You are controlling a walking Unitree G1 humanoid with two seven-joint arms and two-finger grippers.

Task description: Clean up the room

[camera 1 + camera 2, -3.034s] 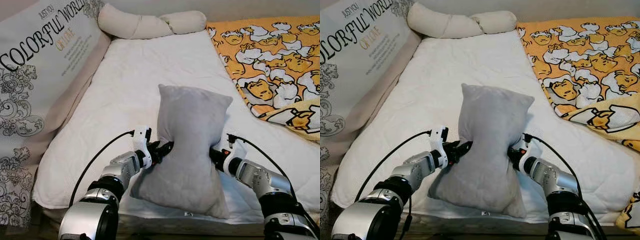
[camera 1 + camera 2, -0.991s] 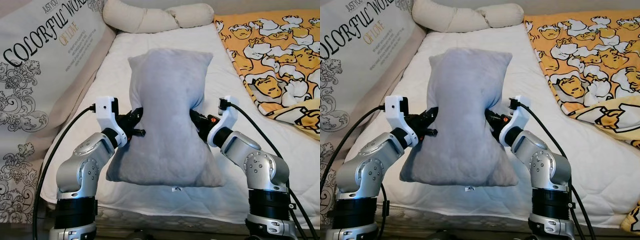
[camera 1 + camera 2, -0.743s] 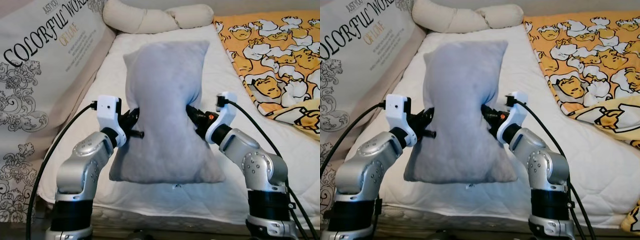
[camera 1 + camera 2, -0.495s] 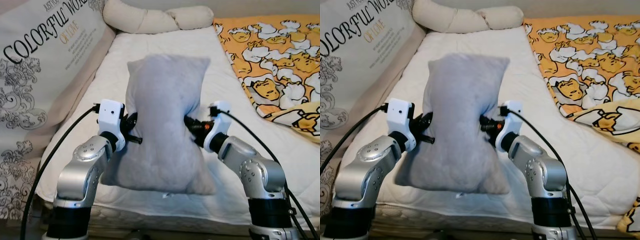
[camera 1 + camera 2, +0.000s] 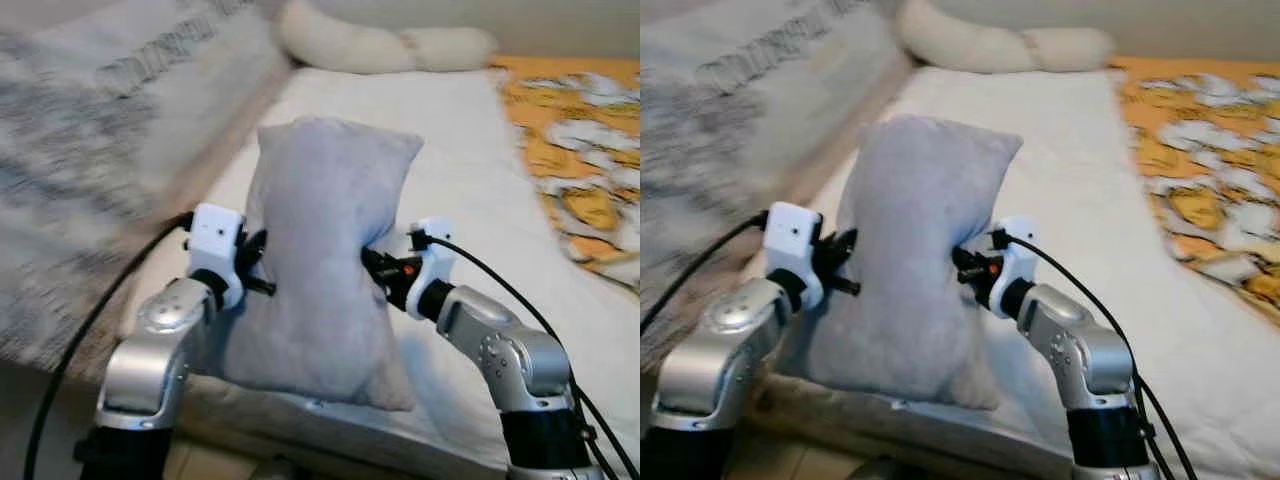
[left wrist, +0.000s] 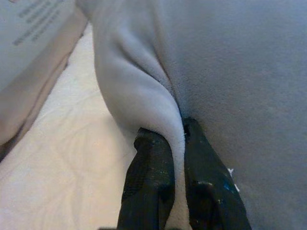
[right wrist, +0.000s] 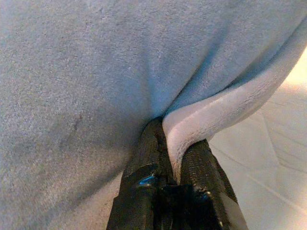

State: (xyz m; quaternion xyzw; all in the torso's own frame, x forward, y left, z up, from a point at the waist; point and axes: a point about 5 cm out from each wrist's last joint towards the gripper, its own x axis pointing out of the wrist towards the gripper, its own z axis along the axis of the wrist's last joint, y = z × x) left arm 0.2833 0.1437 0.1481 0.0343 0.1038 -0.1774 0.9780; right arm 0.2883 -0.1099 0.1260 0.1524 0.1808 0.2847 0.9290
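Left gripper (image 6: pixel 175 139): both black fingers are pressed together on a fold of the soft grey plush pillow (image 5: pixel 322 250) at its left edge, with the fabric pinched between them. Right gripper (image 7: pixel 178 146): likewise clamped, fingers closed on a ridge of the same pillow at its right edge, the pale fold rising between the two fingers. In the eye views the two grippers meet the pillow at about mid-height from opposite sides, and the fabric narrows where they grip.

Pillow: held upright between the two silver arms, top corners uppermost. Its lower edge hangs at the near edge of the white quilted mattress (image 5: pixel 470 160); whether it rests on the mattress or hangs just clear cannot be told.

Surroundings: a large pale printed cushion with dark lettering (image 5: pixel 110 130) leans along the robot's left side of the mattress; it is badly blurred. A long cream bolster pillow (image 5: pixel 385 45) lies across the far end of the mattress. An orange blanket with a white and yellow cartoon pattern (image 5: pixel 580 150) covers the robot's right side of the bed, well apart from the grey pillow. Black cables (image 5: pixel 1080 285) run back from both wrists along the arms.
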